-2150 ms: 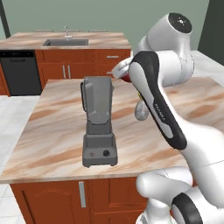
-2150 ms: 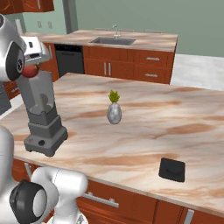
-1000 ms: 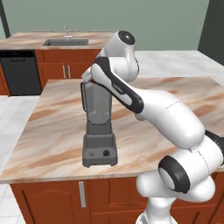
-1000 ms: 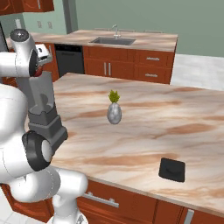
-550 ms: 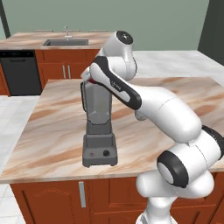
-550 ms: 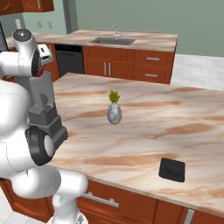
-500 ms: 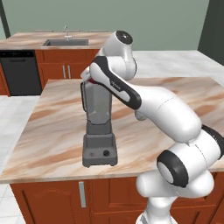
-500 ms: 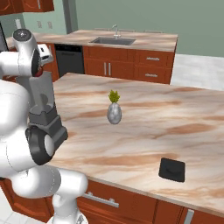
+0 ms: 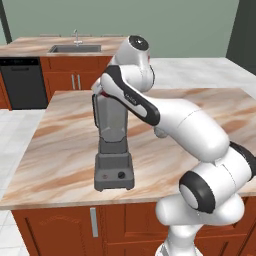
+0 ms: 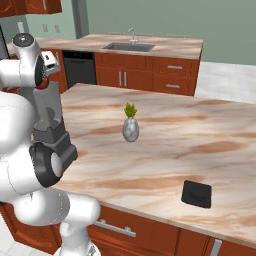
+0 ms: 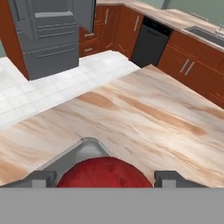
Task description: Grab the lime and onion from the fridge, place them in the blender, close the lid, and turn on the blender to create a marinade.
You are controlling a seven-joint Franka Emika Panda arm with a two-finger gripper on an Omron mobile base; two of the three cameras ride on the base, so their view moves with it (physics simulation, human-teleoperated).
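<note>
- The pincer point(image 11: 104, 177) hangs over the blender point(image 9: 113, 145), its jaws wide with the onion point(image 11: 104, 174) between the tips; whether they grip it or have let go, I cannot tell.
- Just below the pincer gapes the jar's open rim, so the onion can drop in.
- The lid point(image 10: 196, 193) lies well off to the pincer's side on the counter point(image 10: 165, 145), keeping the jar open.
- Beyond the pincer stands the fridge point(image 11: 50, 37).

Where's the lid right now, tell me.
In the right base view the lid lies flat on the island counter, near its front edge, right of the small vase, far from the blender.
</note>
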